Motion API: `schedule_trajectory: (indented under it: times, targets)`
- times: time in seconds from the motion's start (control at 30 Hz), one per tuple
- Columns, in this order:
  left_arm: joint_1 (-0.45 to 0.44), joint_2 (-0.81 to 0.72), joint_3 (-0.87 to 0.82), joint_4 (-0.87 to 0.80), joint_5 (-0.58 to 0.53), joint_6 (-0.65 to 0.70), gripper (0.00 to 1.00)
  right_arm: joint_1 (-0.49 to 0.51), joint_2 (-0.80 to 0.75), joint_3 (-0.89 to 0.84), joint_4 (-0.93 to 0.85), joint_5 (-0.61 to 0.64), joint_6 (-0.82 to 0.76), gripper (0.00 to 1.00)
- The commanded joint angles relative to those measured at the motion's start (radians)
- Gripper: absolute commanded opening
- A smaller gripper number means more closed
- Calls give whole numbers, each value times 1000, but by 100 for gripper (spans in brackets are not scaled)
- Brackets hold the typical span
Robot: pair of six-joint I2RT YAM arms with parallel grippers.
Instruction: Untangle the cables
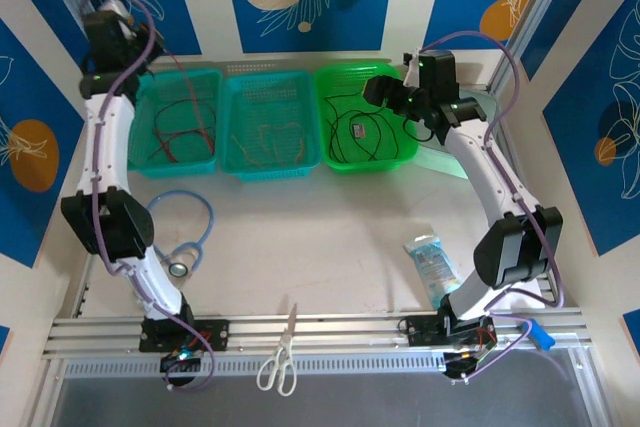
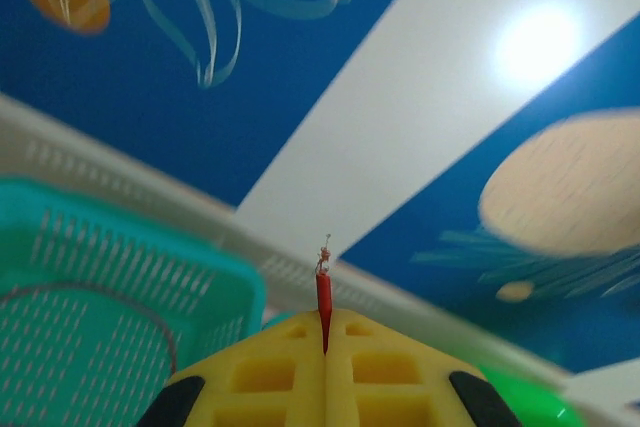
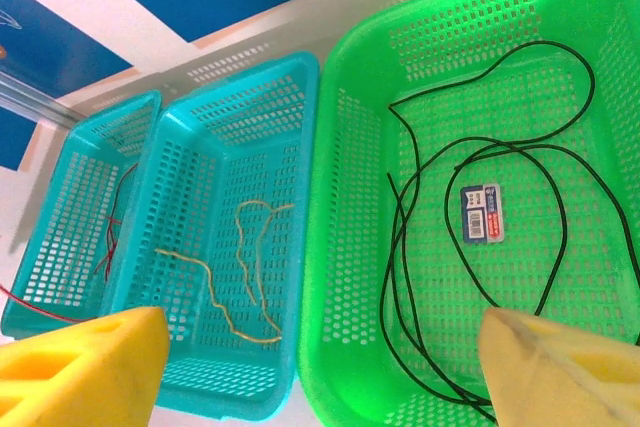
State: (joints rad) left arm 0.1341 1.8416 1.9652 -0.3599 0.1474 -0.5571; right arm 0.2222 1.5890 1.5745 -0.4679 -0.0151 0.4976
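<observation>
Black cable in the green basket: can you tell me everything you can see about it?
The black cable is a very thin, bendy wire with a smooth dark coating. It lies loose on the floor of the green basket, curled in big open loops that cross each other a few times. A small white-and-blue label lies inside one loop. The open right hand hovers above and seems not to touch it.

You could read no text; the small sticker (image 3: 480, 211) in the green basket (image 3: 340, 247), right of centre, was too blurred.
</observation>
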Motion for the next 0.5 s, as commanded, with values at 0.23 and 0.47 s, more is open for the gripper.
schedule_trajectory:
  times: [0.23, 0.47]
  targets:
    - [1, 89, -36, -45, -180, 130, 0, 5, -114, -92, -21, -23, -33, 81]
    - [-3, 317, 347, -177, -246, 99, 0, 6, -112, -93, -38, -25, -40, 81]
